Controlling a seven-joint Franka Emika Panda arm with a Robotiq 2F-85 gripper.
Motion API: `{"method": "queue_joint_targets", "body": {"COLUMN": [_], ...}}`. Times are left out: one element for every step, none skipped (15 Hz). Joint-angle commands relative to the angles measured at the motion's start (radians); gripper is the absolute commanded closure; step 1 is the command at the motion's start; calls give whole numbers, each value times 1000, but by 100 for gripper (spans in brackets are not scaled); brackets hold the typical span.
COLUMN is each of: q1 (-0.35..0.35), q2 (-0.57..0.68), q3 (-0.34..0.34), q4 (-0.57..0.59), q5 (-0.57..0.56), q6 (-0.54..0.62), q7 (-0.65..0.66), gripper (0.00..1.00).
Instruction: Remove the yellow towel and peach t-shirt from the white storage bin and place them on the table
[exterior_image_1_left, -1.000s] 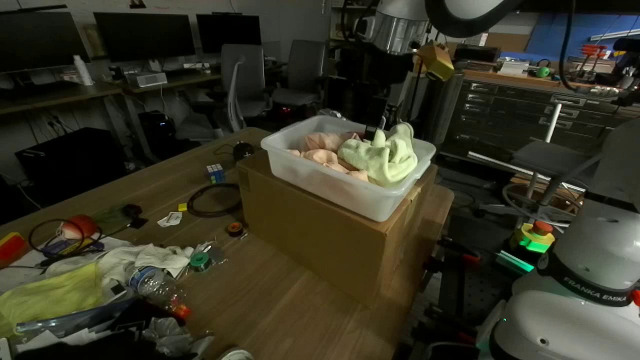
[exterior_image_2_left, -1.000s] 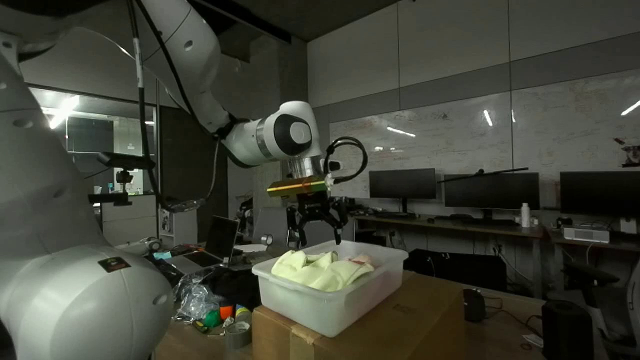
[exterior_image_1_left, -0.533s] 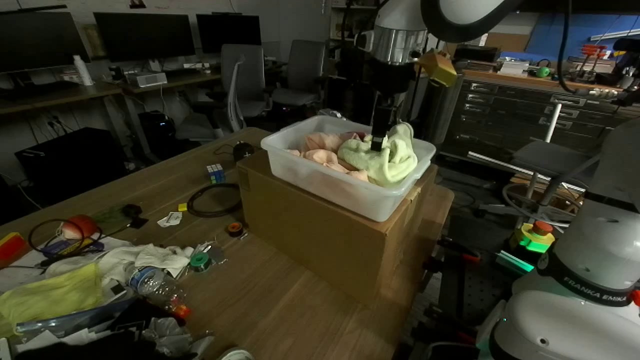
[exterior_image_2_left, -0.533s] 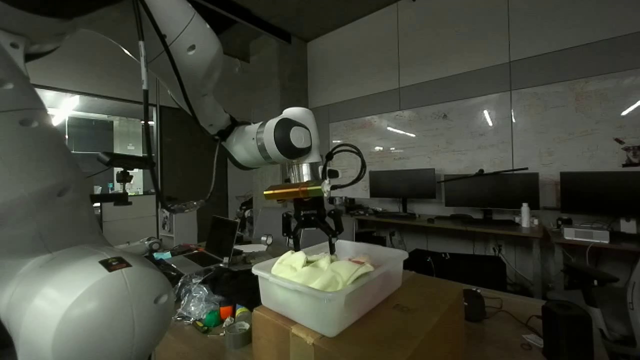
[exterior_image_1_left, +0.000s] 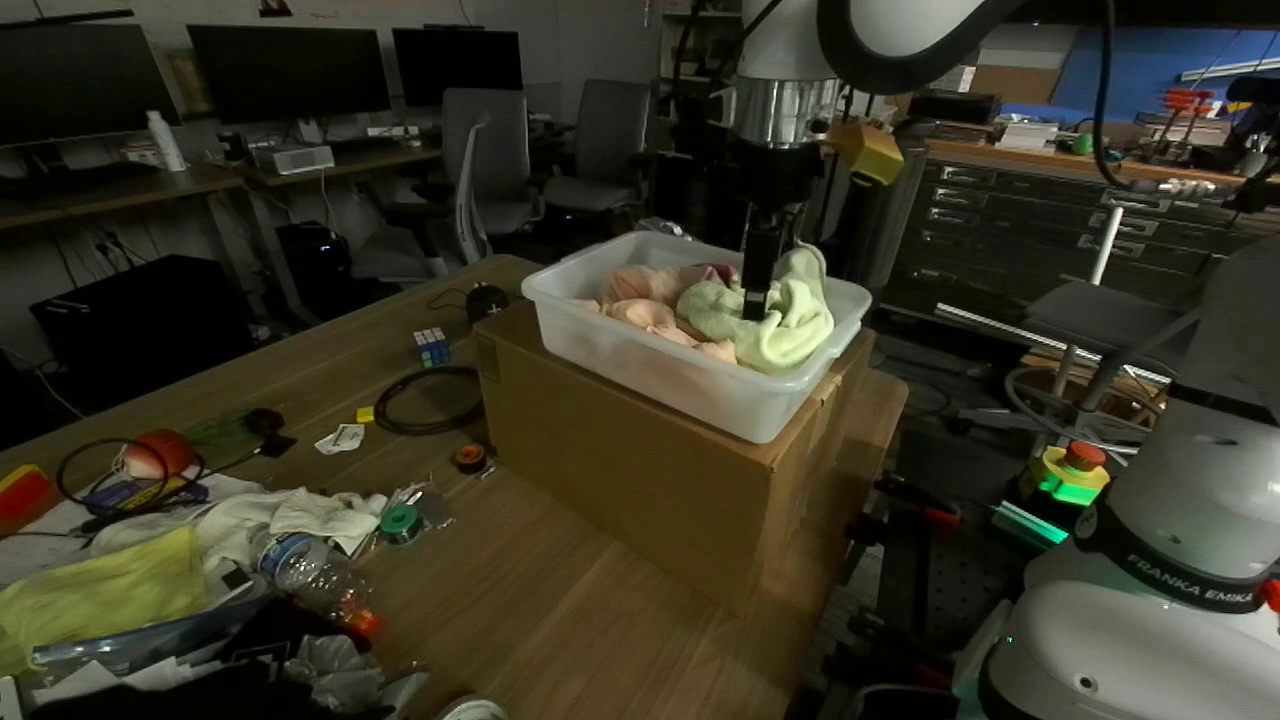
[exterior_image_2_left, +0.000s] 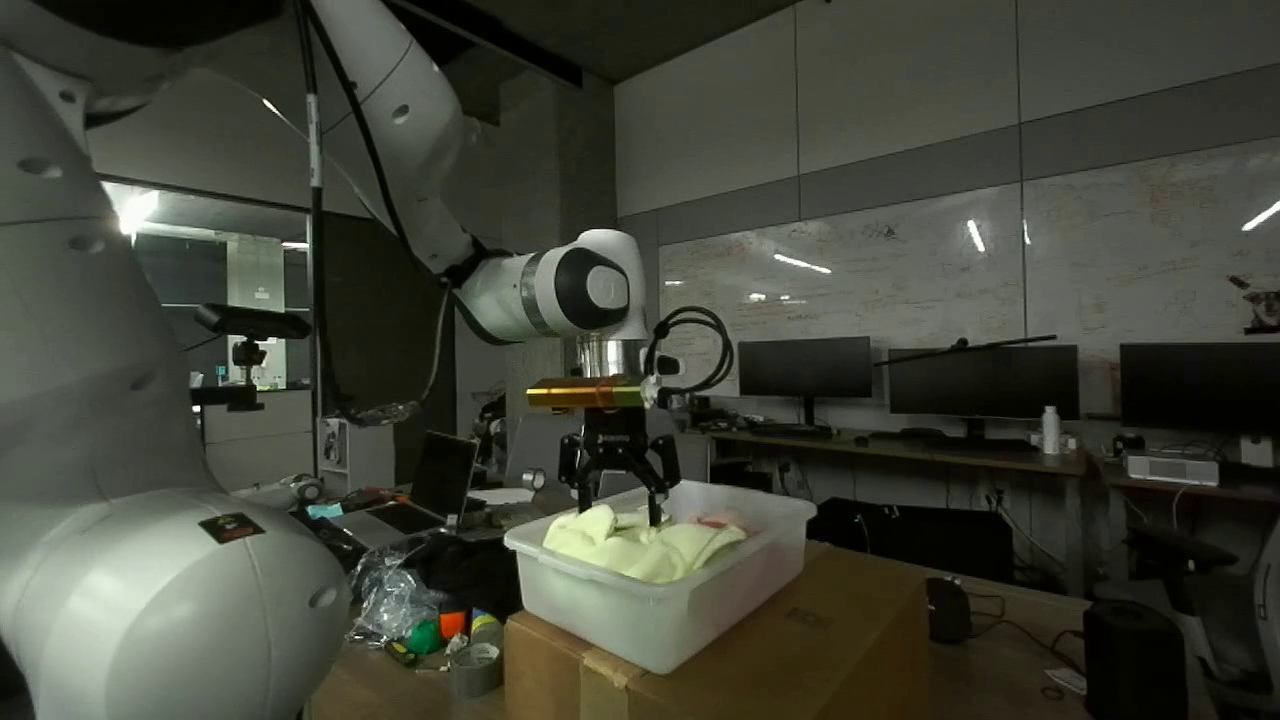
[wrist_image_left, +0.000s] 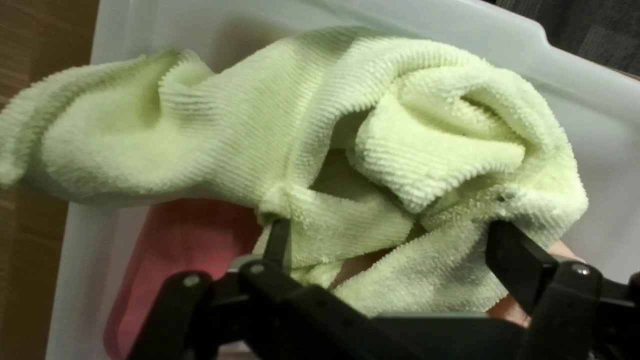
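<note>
Rubik's cube (exterior_image_1_left: 432, 347) and plastic bottle (exterior_image_1_left: 303, 565) are lying on table (exterior_image_1_left: 540, 610), apart from cardboard box (exterior_image_1_left: 630, 480). White bin (exterior_image_1_left: 640, 362) is sitting on box, walls rising around the cloths. Peach t-shirt (exterior_image_1_left: 637, 313) is lying just beside yellow towel (wrist_image_left: 250, 115). Towel is lying bunched in one end of bin; in wrist view, long axis is running left-right, narrower end pointing left. Gripper (exterior_image_2_left: 620, 514) is hanging down at towel, jaws standing apart, folds showing between; tip contact unclear.

The yellow towel (exterior_image_1_left: 792, 325) hides part of the peach t-shirt (exterior_image_1_left: 643, 314).
</note>
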Motion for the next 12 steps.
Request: {"method": "queue_joint_targets", "body": {"q1": [-6, -8, -10, -11, -13, -14, -14, -15, -17, -17, -18, -17], "q2": [90, 110, 128, 141, 154, 162, 169, 174, 179, 180, 180, 179], "q3": [-4, -3, -3, -3, -3, -2, -2, -3, -2, -2, -1, -2], "q4": [52, 58, 63, 68, 72, 74, 76, 78, 79, 80, 79, 79], "q5": [-3, -9, -10, -9, -12, -16, -15, -12, -18, -15, -19, -14], "q6": [6, 11, 15, 16, 24, 33, 45, 52, 67, 72, 83, 89], "q7": [13, 13, 12, 12, 10, 8, 9, 11, 17, 20, 24, 23], "gripper": [0, 0, 0, 0, 0, 0, 0, 25, 26, 34, 42, 49]}}
